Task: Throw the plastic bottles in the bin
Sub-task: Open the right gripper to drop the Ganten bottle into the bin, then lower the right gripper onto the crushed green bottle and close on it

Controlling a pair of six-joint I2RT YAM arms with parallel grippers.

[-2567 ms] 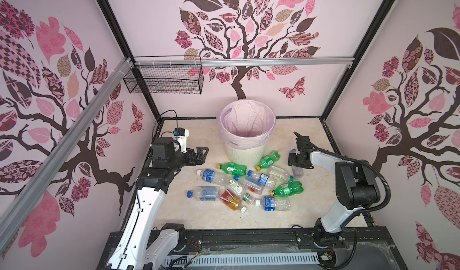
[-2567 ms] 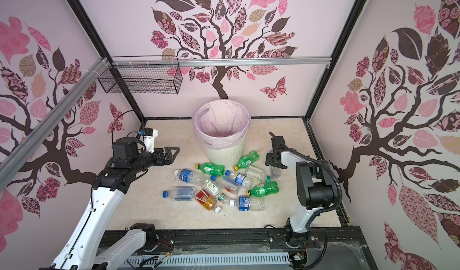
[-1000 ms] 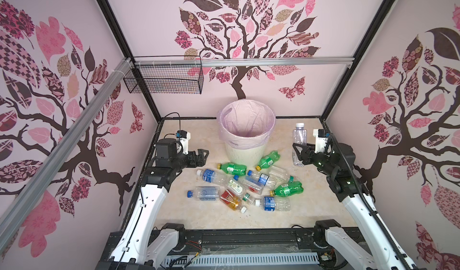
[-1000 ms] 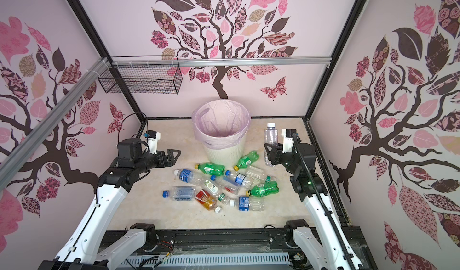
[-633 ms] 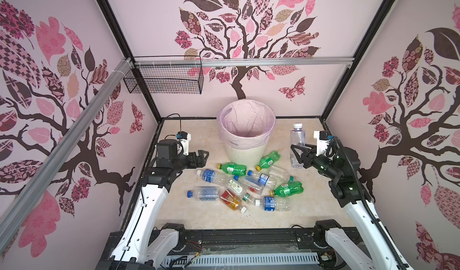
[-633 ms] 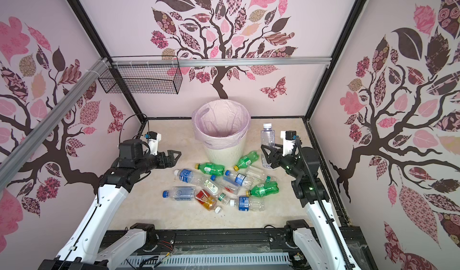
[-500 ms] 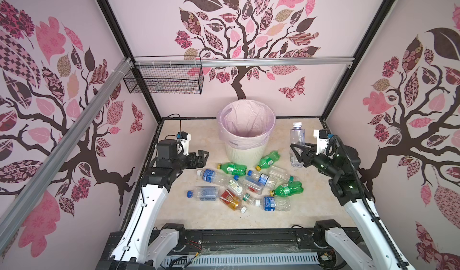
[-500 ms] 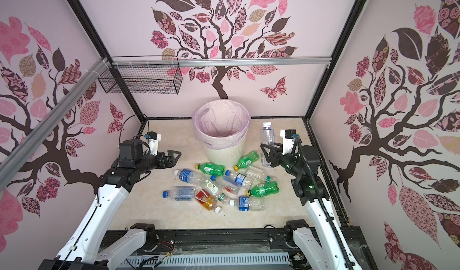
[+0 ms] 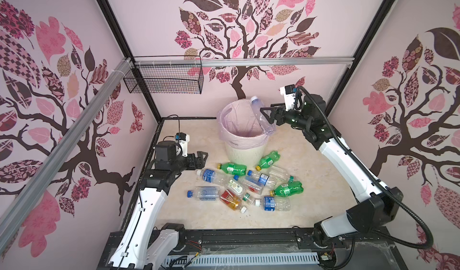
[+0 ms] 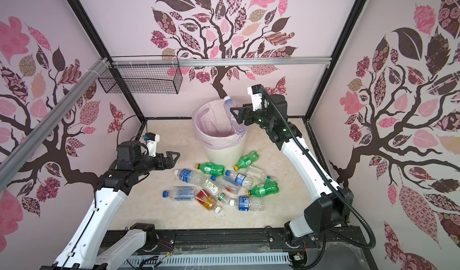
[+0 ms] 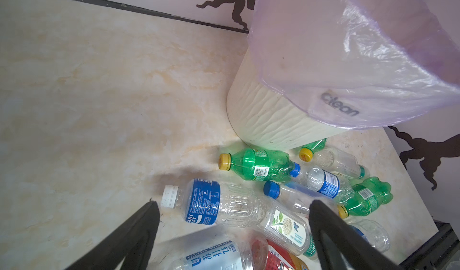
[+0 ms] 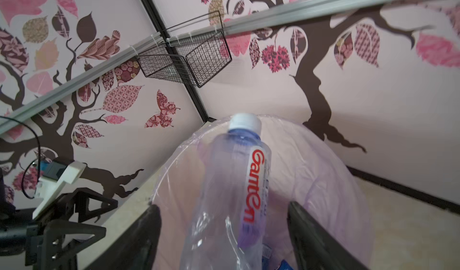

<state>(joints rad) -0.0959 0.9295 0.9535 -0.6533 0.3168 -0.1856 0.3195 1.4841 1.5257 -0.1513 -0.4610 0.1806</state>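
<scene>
The right hand (image 12: 222, 207) stands open; the clear bottle (image 12: 231, 181) hangs tilted between its sides, base at the bin (image 9: 245, 153) rim (arm side). Hazard: base catches the rim, and the bottle topples onto the table (image 9: 316, 181).

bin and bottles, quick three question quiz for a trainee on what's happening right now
1. True or false: the left gripper is shut on a green bottle.
2. Pick one. The clear bottle between the spread fingers of the right gripper is tilted over: A) the bin, B) the wire basket, C) the pile of bottles on the floor.
3. Fill in: that bottle's cap is ____ in colour.

Key: 1 false (it is open and holds nothing); 2 A; 3 white.
</scene>
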